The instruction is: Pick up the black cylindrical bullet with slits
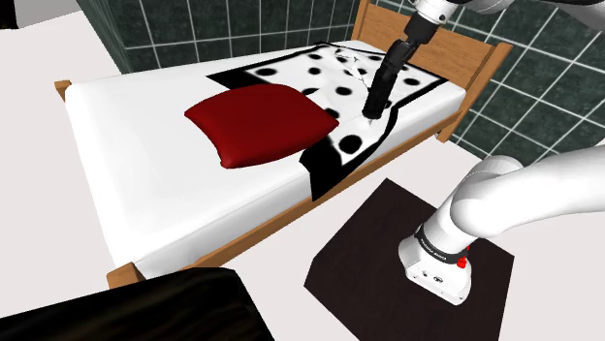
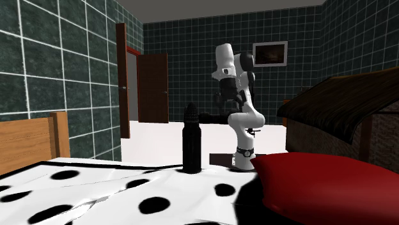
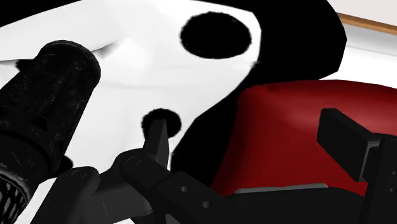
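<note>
The black cylindrical bullet [image 1: 383,82] stands upright on the dotted blanket [image 1: 334,73] near the head of the bed; it is tall and dark with a ribbed tip [image 2: 192,137]. My gripper [image 1: 419,31] hangs just above and beside its top end. In the wrist view the bullet [image 3: 41,105] looms close beside the left finger [image 3: 156,137], outside the gap. The gripper [image 3: 248,130] is open, with nothing between the fingers; past them lie the blanket and the pillow.
A red pillow [image 1: 260,121] lies mid-bed next to the blanket. The wooden bed frame [image 1: 477,77] meets green tiled walls. My stand sits on a dark mat [image 1: 368,242], and a dark piece of furniture [image 1: 145,305] fills the near corner.
</note>
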Tool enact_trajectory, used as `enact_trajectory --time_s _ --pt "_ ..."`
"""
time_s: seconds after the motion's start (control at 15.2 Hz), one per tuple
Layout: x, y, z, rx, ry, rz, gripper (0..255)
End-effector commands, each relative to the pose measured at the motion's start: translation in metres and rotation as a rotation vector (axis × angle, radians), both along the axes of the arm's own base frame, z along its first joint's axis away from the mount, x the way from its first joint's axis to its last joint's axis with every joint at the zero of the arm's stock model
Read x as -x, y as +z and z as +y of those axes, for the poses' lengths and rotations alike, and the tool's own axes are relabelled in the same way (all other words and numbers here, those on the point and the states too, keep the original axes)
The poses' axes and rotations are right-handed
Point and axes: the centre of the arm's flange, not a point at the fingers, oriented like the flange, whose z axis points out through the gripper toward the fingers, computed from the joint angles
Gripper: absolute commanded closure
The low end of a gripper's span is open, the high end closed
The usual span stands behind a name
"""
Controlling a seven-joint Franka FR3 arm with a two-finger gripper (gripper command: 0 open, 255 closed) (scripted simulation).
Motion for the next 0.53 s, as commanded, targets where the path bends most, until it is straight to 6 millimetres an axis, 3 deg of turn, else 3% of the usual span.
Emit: enact_trajectory --time_s 0.0,0.46 --pt "-0.004 0.006 -0.026 -0.005 0.001 -0.047 0" --pt "-0.019 0.022 -0.11 -0.031 0.002 -0.205 0"
